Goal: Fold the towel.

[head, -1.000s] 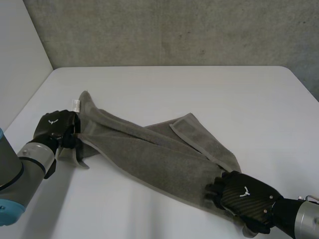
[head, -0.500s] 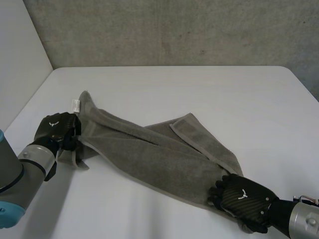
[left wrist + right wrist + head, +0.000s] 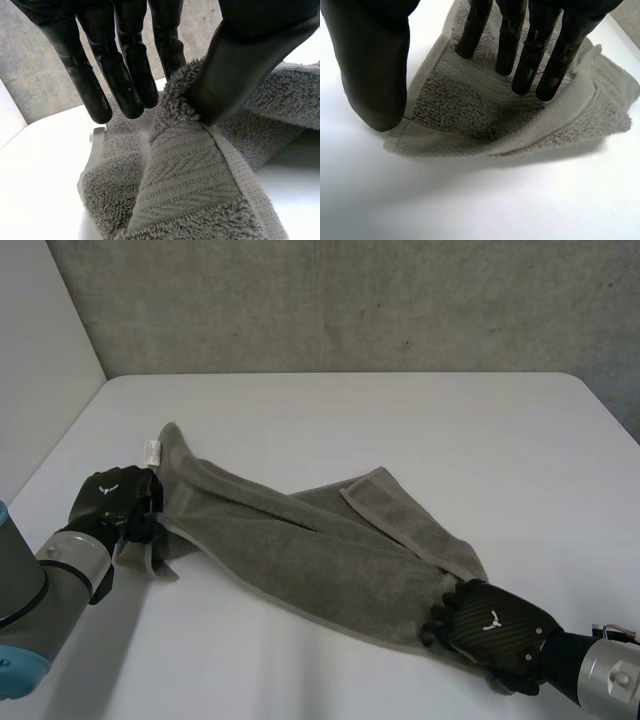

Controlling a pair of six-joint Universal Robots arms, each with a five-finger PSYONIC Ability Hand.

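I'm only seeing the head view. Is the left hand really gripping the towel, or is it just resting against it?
Observer: It's gripping. Its wrist view shows the left hand pinching a bunched fold of the towel between its thumb and straight fingers.
Operator: And the right hand?
Observer: The right hand isn't pinching. Its fingers lie straight on top of a towel corner, with the thumb apart at the hem.
Operator: Is that corner lifted?
Observer: No, it lies flat on the table, with a hem band doubled over just past the fingertips.
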